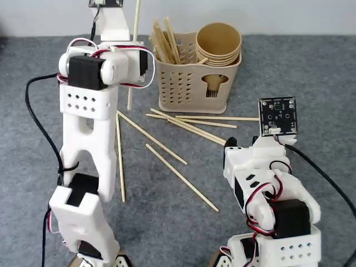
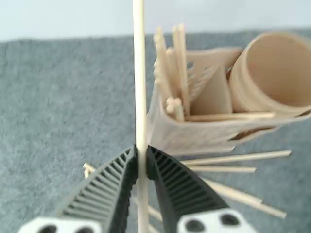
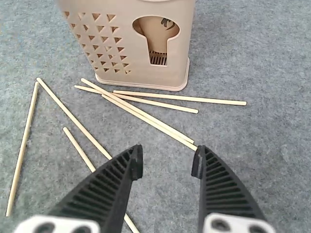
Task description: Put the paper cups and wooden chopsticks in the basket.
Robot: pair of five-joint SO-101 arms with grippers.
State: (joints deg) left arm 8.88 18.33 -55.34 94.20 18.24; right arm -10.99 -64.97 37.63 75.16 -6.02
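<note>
Step in hand: chopstick transfer, one stick in the grip.

- Left claw (image 2: pixel 141 160) is pressed together on the held chopstick (image 2: pixel 139 73), pinching it near the middle of the shaft. The stick stands nearly upright and runs off the top of the left wrist frame.
- In the high view the same stick sits upper centre-left, just left of the basket (image 1: pixel 186 92). I cannot tell whether its lower end touches the bench (image 1: pixel 311 72).
- The basket stands at upper centre of the high view. The paper cups (image 1: pixel 218 41) are stacked inside its right part, with a bundle of sticks standing in its left part.
- Right claw (image 3: pixel 165 162) is spread and holds nothing. It sits at lower centre of the right wrist frame, above the bench, near the closest ends of the loose chopsticks (image 3: pixel 146 114).
- Several loose sticks lie flat across the middle of the high view, below the basket. Some cross and touch each other.

Judgement: the cups appear done and the chopsticks are partly done.

The next move calls for lifting the held stick so its lower end clears the rim. It then shifts right over the basket's left part, goes down among the standing sticks, and the claw opens. The lower end could catch on the rim or on the bundle.

For the right claw, a stick lying apart from the crossed group would be the cleaner pick.
</note>
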